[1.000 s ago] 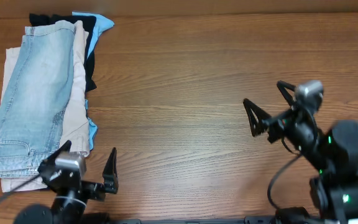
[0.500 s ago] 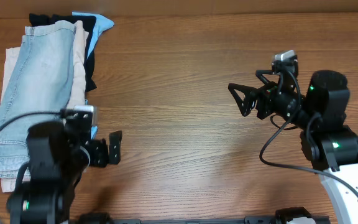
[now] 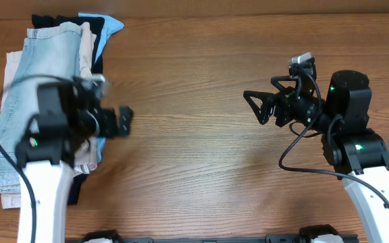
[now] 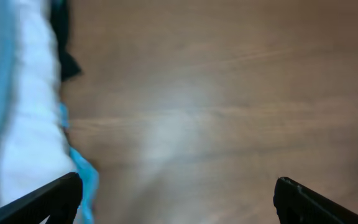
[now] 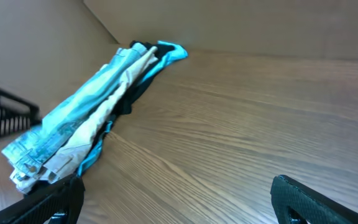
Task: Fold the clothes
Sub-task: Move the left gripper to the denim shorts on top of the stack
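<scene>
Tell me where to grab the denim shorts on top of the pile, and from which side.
Take the denim shorts by their long edge facing the middle of the table, coming from that open side with the left hand. They lie flat on top, that edge exposed over the beige shorts, so a shallow pinch should lift only denim.

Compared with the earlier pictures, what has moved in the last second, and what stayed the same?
The left tool moved from the near edge of the table toward the far side, now open beside the clothes pile. The right tool shifted slightly left, also open. Nothing was grasped or released. The denim shorts and the pile under them stayed put.
</scene>
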### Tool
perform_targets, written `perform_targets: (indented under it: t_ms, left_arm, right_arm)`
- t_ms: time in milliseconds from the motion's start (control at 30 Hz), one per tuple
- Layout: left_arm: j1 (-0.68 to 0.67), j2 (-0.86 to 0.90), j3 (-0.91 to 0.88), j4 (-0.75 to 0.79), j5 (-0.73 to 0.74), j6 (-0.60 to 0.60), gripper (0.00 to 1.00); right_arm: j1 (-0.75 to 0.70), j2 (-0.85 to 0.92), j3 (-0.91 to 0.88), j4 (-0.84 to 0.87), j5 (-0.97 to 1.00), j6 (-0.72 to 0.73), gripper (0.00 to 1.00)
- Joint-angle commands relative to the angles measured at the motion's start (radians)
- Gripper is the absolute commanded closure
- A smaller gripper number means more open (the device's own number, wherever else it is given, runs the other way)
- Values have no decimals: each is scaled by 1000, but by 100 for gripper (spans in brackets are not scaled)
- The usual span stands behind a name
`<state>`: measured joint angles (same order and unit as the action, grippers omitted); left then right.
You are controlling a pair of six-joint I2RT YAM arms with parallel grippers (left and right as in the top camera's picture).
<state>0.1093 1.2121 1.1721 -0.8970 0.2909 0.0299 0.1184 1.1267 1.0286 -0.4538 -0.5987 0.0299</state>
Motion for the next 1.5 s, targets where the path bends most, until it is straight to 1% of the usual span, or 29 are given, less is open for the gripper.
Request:
perform_targets:
  t_ms: [0,67,167,233,333,400,467,600,733,767,900,967,1000,1033,1267,1300,1433,1467]
  left_arm:
    - [108,164,185,-43,12,48,1]
    - [147,248,259,-71,-10,63,2]
    - [192,375,352,-98,-106,64,4]
    - [205,439,383,-104,-155,66,7]
    - [211,519,389,-103,-199,95,7]
    - [211,565,389,-114,-234,106,10]
    - [211,607,389,-128,-289,105,16]
    - [213,675,389,-147,-395,105,21]
    - [213,694,388,-145,-434,105,23]
    - [213,695,389,-142,-438,105,25]
    - [213,698,385,-130,-448,105,39]
    - [213,699,372,-123,-448,105,45]
    - [212,699,357,-122,-449,105,50]
    - [212,699,346,-119,-449,105,51]
    - [218,713,270,-71,-462,104,48]
    - [218,714,270,-70,-462,104,54]
    - [217,714,288,-67,-462,104,93]
    - [216,713,296,-70,-462,100,96]
  right_arm:
    - [4,24,30,7,44,0,1]
    - [4,38,30,7,44,0,2]
    - [4,63,30,1,43,0,6]
    - [4,79,30,-4,43,0,7]
    - [4,106,30,-13,44,0,8]
    - [4,124,30,-14,43,0,9]
    - [4,144,30,-19,43,0,12]
    - [4,178,29,-35,44,0,14]
    - [4,208,29,-43,43,4,17]
    - [4,212,27,-43,43,8,17]
    - [4,217,26,-43,43,8,19]
    - [4,217,26,-42,44,8,20]
    - [4,217,26,-43,44,8,20]
    - [4,217,26,-43,44,8,20]
    - [4,217,26,-43,44,8,21]
    - [4,217,26,-43,44,8,21]
    - [4,217,26,-42,44,7,21]
    - [4,217,26,-42,44,7,21]
